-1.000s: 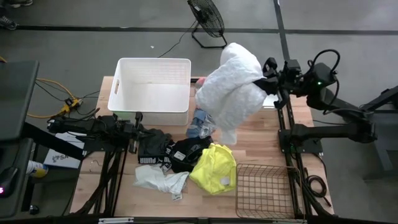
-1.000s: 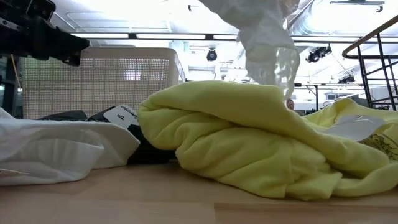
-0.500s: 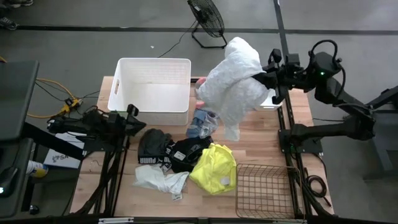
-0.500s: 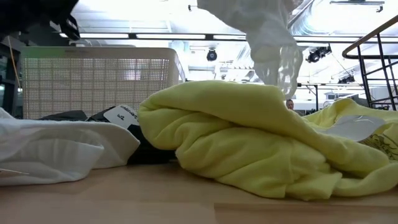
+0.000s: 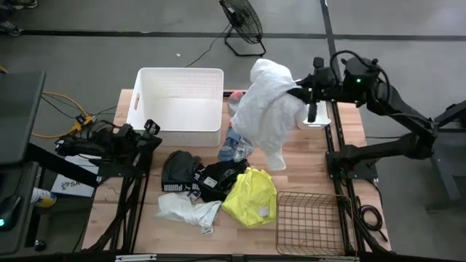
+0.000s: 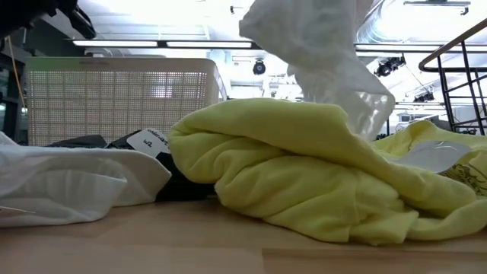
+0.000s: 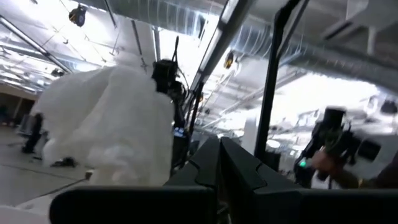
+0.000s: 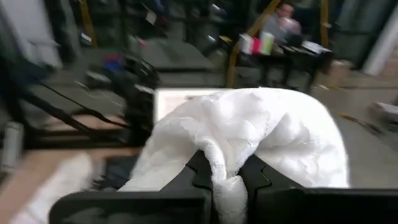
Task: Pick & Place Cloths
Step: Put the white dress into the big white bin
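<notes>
The right gripper (image 5: 300, 91), fingers pinching the big white cloth (image 5: 268, 109), holds it above the worktop (image 5: 306, 164) at the white tub's (image 5: 178, 105) three o'clock. Tub and wire basket (image 5: 306, 222) look empty. The left gripper (image 5: 153, 135), fingers pressed together, waits at the tub's seven o'clock.

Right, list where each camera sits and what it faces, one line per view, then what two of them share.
High view: overhead, straight down on the table; shows both arms, the left hand and the right hand.
Low view: table height, level across the neon yellow garment; part of the left arm shows at the top left.
Left wrist view: on the left arm, facing the room past shut fingers.
Right wrist view: on the right arm, facing its grip.
Shared: all show the big white garment hanging from the right hand.
</notes>
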